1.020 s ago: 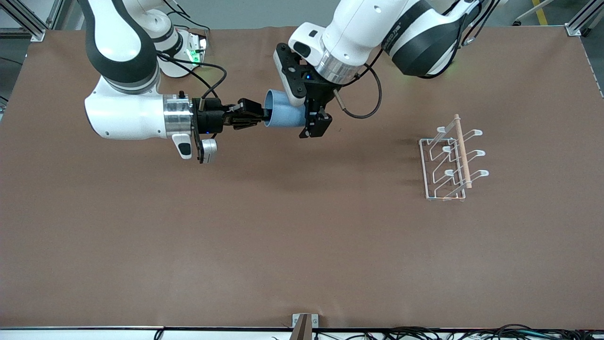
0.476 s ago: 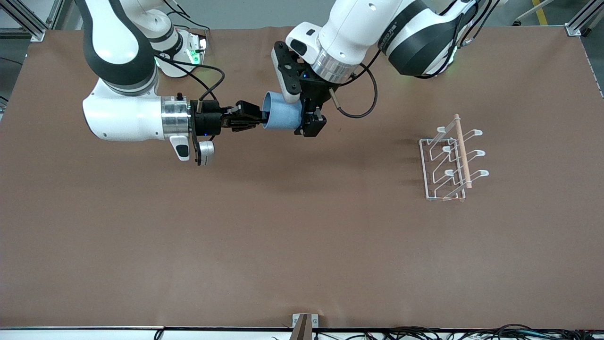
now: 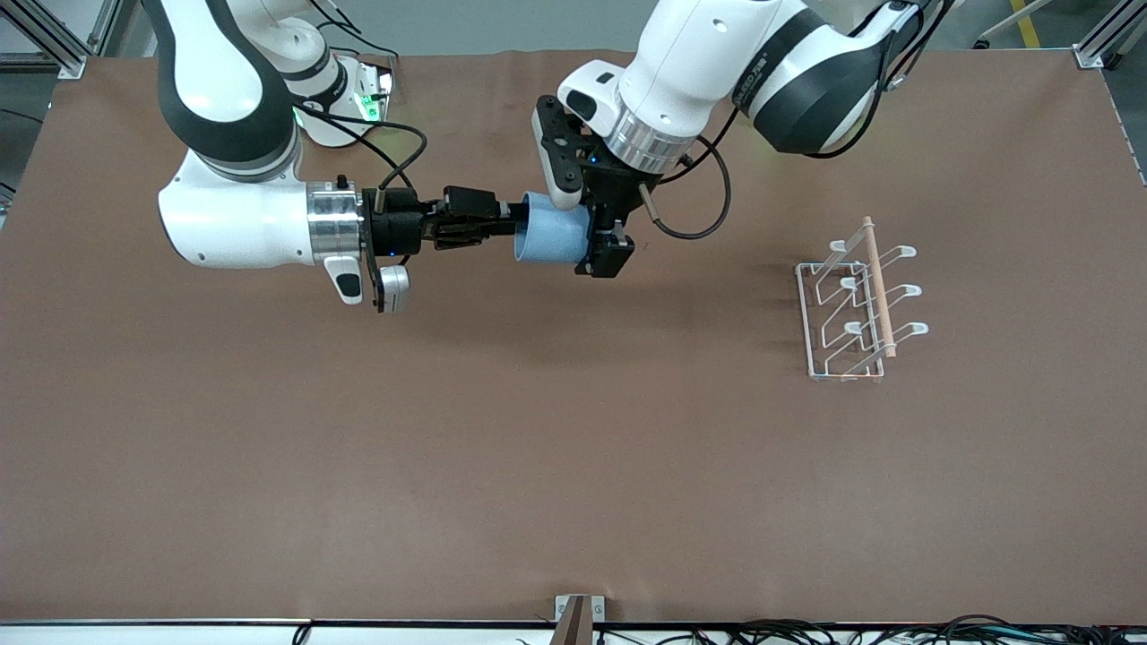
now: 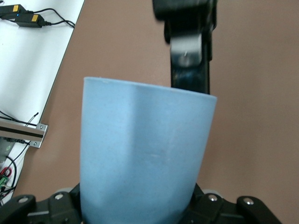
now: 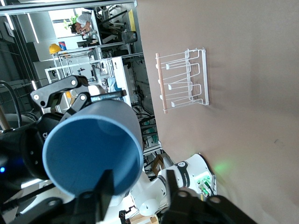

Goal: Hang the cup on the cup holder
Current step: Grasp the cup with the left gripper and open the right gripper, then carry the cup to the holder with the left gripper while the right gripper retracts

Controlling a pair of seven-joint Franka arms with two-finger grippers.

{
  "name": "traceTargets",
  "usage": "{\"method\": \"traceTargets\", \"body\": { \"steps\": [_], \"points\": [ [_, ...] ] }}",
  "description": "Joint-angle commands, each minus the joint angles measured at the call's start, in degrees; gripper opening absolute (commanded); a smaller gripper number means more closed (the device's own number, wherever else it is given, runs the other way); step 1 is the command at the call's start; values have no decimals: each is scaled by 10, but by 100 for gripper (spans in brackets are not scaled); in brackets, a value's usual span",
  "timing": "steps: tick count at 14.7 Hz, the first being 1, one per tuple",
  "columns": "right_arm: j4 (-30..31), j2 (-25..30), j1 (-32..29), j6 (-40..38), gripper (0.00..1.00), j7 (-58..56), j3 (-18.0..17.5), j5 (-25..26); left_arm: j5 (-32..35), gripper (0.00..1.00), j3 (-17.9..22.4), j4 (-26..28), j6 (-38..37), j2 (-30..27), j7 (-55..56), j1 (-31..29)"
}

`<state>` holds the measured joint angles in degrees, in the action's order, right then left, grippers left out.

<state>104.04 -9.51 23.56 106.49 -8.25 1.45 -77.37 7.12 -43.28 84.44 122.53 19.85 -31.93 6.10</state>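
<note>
Right wrist view alone shows the cup's (image 5: 91, 149) empty dark-blue inside; left tool (image 3: 599, 240) pinches the cup, right tool (image 5: 138, 196) is spread at its rim.

cup (image 3: 553, 236): smooth matt plastic | cup holder (image 3: 856, 305): white wire, wooden rod

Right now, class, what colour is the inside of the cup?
The cup is a darker blue inside than its light blue outer wall; the right wrist view shows this best.
</note>
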Motion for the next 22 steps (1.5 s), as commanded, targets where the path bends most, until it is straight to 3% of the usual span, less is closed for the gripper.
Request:
{"method": "traceTargets", "body": {
  "steps": [1, 4, 7, 10, 14, 16, 22],
  "points": [
    [6, 11, -7, -8, 100, 4, 2, 3, 14, 40, 6, -8, -32, -1, -4, -4],
    [8, 11, -44, -4, 100, 7, 2, 100, 14, 40, 17, -8, -89, -3, -14, -25],
    [27, 33, -71, 57, 100, 7, 7, 297, 20, 40, 21, -9, -148, -5, -34, -37],
    [27, 43, -144, 54, 100, -6, 7, 460, 54, 41, 21, -7, -204, 0, -94, -59],
    [27, 60, -230, 19, 100, -33, 7, 596, 139, 41, 29, -6, -272, 23, -116, -72],
    [25, 63, -257, 19, 100, -67, 7, 697, 183, 41, 41, -5, -294, 34, -132, -74],
    [-67, 55, -293, -6, 100, -122, 7, 786, 343, 40, 45, 22, -416, 37, -139, -67]
  ]
}}
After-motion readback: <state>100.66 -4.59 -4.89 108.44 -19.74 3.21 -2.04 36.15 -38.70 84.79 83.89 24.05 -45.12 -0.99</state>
